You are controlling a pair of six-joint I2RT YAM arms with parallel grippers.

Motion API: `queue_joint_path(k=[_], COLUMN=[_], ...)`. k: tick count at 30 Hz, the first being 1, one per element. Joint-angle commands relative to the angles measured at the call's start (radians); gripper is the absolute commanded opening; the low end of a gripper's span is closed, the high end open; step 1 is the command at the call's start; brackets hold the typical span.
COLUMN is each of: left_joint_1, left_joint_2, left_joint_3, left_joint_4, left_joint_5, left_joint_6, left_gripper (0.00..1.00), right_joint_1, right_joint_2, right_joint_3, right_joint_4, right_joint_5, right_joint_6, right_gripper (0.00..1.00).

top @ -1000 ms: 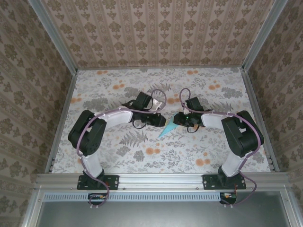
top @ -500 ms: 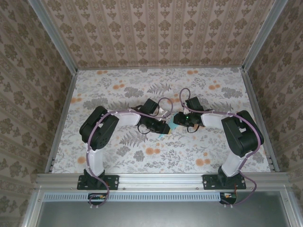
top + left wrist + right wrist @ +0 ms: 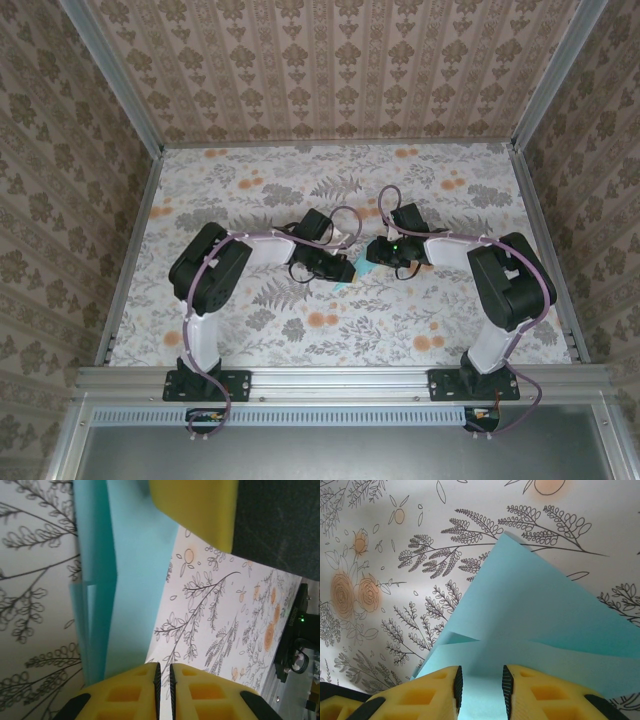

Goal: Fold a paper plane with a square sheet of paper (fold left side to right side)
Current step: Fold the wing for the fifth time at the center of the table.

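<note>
The paper plane (image 3: 535,615) is light cyan-blue paper folded to a point with layered flaps, lying flat on the floral table. In the top view a small sliver of the paper plane (image 3: 343,286) shows below the two wrists. My left gripper (image 3: 163,677) is shut to a thin slit with nothing in it, its tips at the paper's (image 3: 132,580) edge. My right gripper (image 3: 480,685) is open, its fingers set down on the paper with the sheet showing between them. One of its yellow fingers (image 3: 195,505) rests on the paper's far end. Both grippers, left (image 3: 345,270) and right (image 3: 372,252), meet mid-table.
The floral tablecloth (image 3: 330,190) covers the table. Aluminium rails (image 3: 130,250) and wallpapered walls close it in on three sides. The right arm's elbow (image 3: 510,280) stands high at the right, the left arm's elbow (image 3: 205,275) at the left.
The left arm has come down over the paper, covering most of it in the top view. Its jaws have narrowed slightly. The right arm has stayed put.
</note>
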Motion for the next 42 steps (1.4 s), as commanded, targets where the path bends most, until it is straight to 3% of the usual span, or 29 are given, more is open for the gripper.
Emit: queue_joint_path(k=[1,22,42], left_joint_1=[0.008,-0.008,0.027], left_joint_2=[0.014,-0.043,-0.203], left_joint_3=[-0.018,-0.112,-0.214], left_joint_4=[-0.012,-0.101,-0.121], left_joint_5=[-0.013,-0.059,-0.077], left_joint_6=[0.005,0.058,0.063], left_gripper=[0.15,0.13,0.12], right_joint_1=[-0.003,-0.006,-0.006], right_joint_2=[0.036,0.057,0.065], right_joint_3=[0.015,0.05,0.054], right_joint_4=[-0.09,-0.142,-0.145], right_joint_5=[0.047,0.061,0.055], right_joint_6=[-0.022,-0.04,-0.038], right_gripper=[0.31,0.31,0.32])
